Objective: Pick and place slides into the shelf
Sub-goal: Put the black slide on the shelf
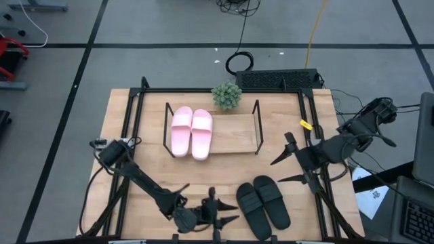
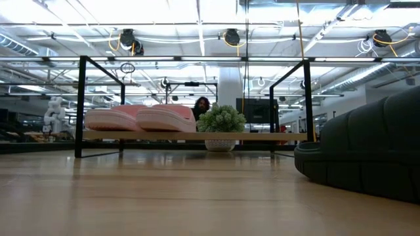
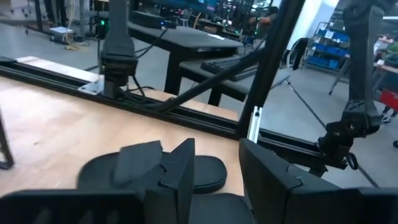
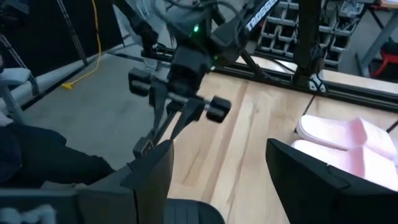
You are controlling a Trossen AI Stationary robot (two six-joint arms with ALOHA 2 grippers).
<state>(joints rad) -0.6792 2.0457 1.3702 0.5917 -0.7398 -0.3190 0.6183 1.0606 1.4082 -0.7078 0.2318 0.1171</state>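
Note:
The pink slides (image 1: 191, 132) (image 2: 141, 118) (image 4: 348, 146) lie side by side, soles down, on the left part of the shelf (image 1: 234, 133) (image 2: 262, 136). The black slides (image 1: 263, 202) (image 2: 367, 151) (image 3: 149, 169) rest flat on the table near its near edge. My left gripper (image 1: 225, 213) (image 3: 217, 177) is open, well above the table at the near edge, just left of the black pair and pointing at it. My right gripper (image 1: 286, 167) (image 4: 227, 177) is open and hovers right of and beyond the black pair, pointing left.
A small potted plant (image 1: 226, 95) (image 2: 221, 122) stands behind the shelf's far edge. The right half of the shelf board is bare. A black metal frame (image 1: 135, 108) runs along the table's sides. Cables and a black box (image 1: 278, 79) lie past the far edge.

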